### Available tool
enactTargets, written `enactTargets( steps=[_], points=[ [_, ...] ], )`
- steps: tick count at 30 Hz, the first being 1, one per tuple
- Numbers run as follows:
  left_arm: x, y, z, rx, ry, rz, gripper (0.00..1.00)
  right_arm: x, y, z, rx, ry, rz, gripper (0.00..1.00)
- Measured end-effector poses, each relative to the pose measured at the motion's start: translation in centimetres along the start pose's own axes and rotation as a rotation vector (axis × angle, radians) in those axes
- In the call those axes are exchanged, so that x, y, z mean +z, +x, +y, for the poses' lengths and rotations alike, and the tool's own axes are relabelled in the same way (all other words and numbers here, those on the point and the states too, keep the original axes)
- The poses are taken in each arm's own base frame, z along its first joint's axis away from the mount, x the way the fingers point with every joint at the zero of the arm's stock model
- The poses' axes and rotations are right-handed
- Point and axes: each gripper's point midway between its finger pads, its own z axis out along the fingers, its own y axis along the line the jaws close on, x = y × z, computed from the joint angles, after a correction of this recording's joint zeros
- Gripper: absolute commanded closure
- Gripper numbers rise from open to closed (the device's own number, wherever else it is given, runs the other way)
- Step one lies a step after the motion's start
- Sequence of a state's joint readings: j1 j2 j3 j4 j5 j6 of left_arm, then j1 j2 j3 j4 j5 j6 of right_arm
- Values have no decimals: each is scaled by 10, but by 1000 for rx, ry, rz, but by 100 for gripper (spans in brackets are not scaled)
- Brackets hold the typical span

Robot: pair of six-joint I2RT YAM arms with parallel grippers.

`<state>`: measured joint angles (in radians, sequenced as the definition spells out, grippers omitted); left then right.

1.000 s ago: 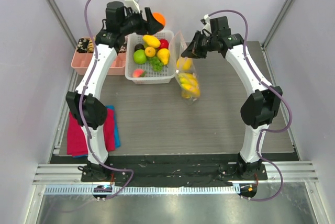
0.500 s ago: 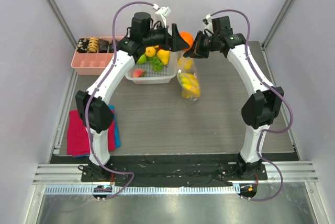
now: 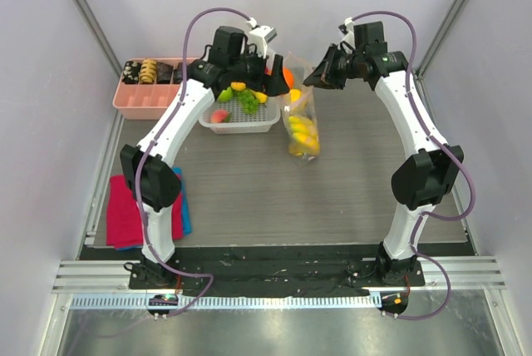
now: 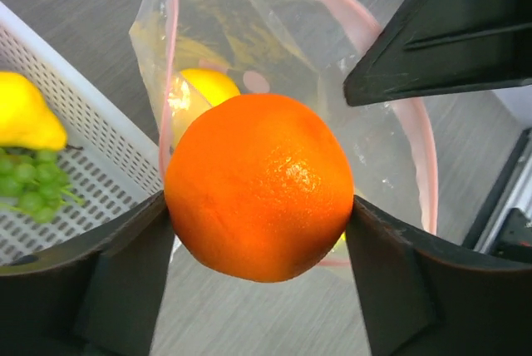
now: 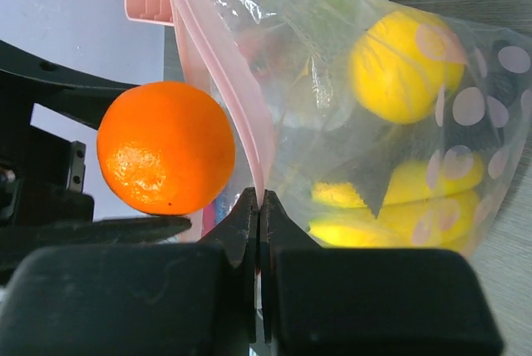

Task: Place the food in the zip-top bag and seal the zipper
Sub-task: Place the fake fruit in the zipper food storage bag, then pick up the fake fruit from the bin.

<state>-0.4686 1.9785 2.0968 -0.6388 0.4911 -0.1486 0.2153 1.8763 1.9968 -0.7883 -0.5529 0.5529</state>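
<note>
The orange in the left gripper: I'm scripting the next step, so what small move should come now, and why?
Probably ease the orange down into the mouth of the zip-top bag while letting go. The left gripper is letting go of it right at the open pink zipper, the right gripper pinches that strip and holds the bag up, and yellow fruit already lies inside.

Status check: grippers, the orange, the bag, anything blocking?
Left gripper letting go of orange, poised at the open zip-top bag mouth. Right gripper pinching the bag's rim. Yellow fruit already inside; nothing blocking the mouth.
</note>
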Motion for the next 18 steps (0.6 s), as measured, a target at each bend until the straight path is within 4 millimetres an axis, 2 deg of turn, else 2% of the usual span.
enactTargets(
  steps=[1,8,11,14,18],
  points=[
    [-1,-2,-1,15,-8,-2,0,0,0,0,0,-2,1,99],
    [-10,-24,-10,81,-11,-52,0,0,2,3,0,-14,9,99],
    [-14,-28,-6,69,-21,-64,0,0,2,3,0,-16,10,99],
    [-23,-37,18,33,-69,-98,0,0,2,3,-2,-15,10,99],
    [-46,-42,88,50,-258,-123,1,-2,2,4,-5,-15,11,99]
  ],
)
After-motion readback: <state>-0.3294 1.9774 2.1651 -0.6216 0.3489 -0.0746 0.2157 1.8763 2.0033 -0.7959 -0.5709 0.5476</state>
